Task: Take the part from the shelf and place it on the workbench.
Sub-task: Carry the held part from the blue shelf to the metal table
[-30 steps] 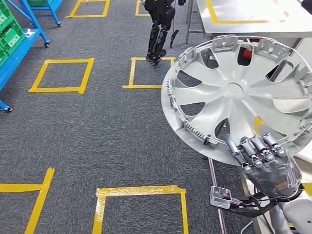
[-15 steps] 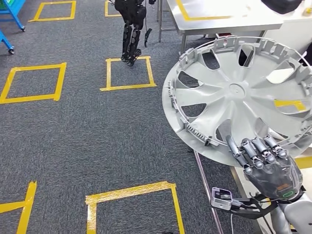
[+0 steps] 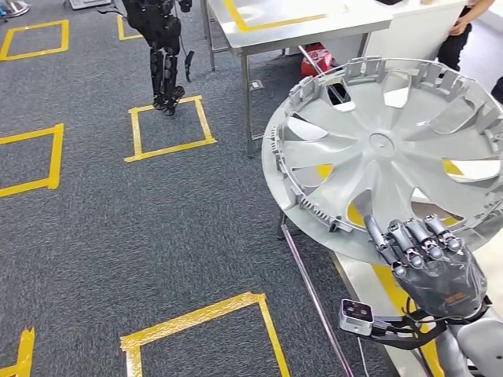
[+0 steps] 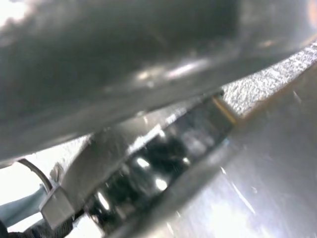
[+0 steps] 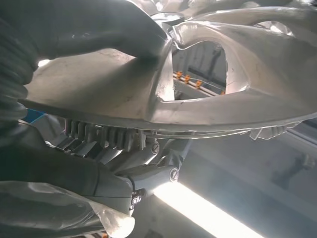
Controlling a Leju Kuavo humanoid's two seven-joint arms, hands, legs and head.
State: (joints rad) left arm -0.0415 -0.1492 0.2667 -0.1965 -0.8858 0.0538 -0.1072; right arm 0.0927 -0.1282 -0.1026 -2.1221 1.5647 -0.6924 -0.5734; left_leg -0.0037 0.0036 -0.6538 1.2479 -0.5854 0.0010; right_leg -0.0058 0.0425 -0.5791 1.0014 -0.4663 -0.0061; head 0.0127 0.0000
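Observation:
The part is a large silver wheel cover (image 3: 380,149) with spoke cut-outs, held tilted at the right of the head view. My right hand (image 3: 436,263) grips its near rim, dark fingers curled over the edge. In the right wrist view the thick thumb (image 5: 93,25) presses on one face of the cover (image 5: 112,94) and fingers (image 5: 56,173) lie beneath the rim. The steel workbench (image 3: 365,287) with yellow tape lies under the cover. The left wrist view is blurred, with a grey mass (image 4: 112,59) close to the lens; I cannot make out my left hand in it.
A second steel table (image 3: 279,27) stands at the back. Another robot's dark legs (image 3: 163,55) stand by a yellow taped square (image 3: 169,129) on the grey carpet. A person (image 3: 460,31) is at the top right. More yellow tape squares mark the floor.
The camera has turned right, so the floor squares and the other robot slid left and the workbench came in under the cover. My right hand's hold on the cover looks the same.

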